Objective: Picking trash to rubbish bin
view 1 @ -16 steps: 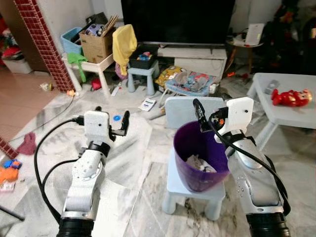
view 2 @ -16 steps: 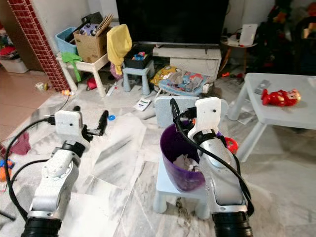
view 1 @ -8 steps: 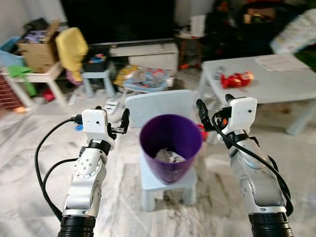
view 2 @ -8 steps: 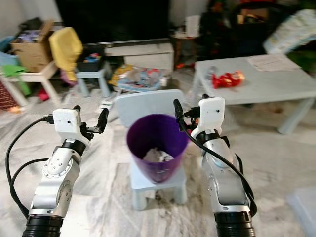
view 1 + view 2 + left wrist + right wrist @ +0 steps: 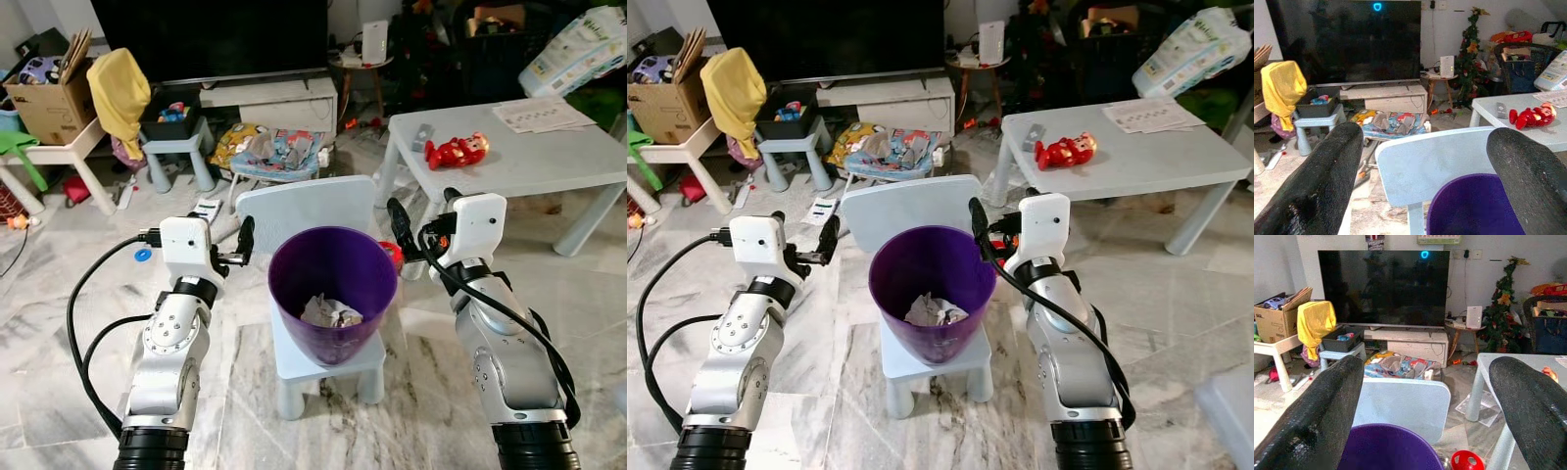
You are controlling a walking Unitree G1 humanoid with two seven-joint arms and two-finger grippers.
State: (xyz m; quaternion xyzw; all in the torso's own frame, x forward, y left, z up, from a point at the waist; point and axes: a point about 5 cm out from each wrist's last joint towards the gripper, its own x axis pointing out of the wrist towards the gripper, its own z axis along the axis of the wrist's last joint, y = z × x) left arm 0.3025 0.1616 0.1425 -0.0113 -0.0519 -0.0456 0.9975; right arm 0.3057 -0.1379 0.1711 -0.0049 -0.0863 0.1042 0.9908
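Note:
A purple rubbish bin [image 5: 338,345] stands on the seat of a small pale blue chair [image 5: 304,204] straight ahead. Crumpled white paper [image 5: 330,312] lies at the bottom of the bin. My left gripper [image 5: 220,243] hovers open and empty just left of the bin's rim. On the other side of the rim, my right gripper [image 5: 423,208] is also open with nothing in it. Both wrist views look over the chair back [image 5: 1437,161] toward the television, with the bin's rim [image 5: 1391,448] low between the fingers.
A pale table [image 5: 549,157] with a red toy [image 5: 456,150] stands at the right. Toys and wrappers [image 5: 279,152] lie by the TV stand [image 5: 269,98]. A paper slip [image 5: 204,208] and a blue disc [image 5: 143,255] lie on the marble floor at left. A red ball [image 5: 1465,461] lies beside the chair.
The camera has swung to the right, so the bin and chair now sit centred between both arms and the table shows fully. Both grippers stay open but have moved and turned.

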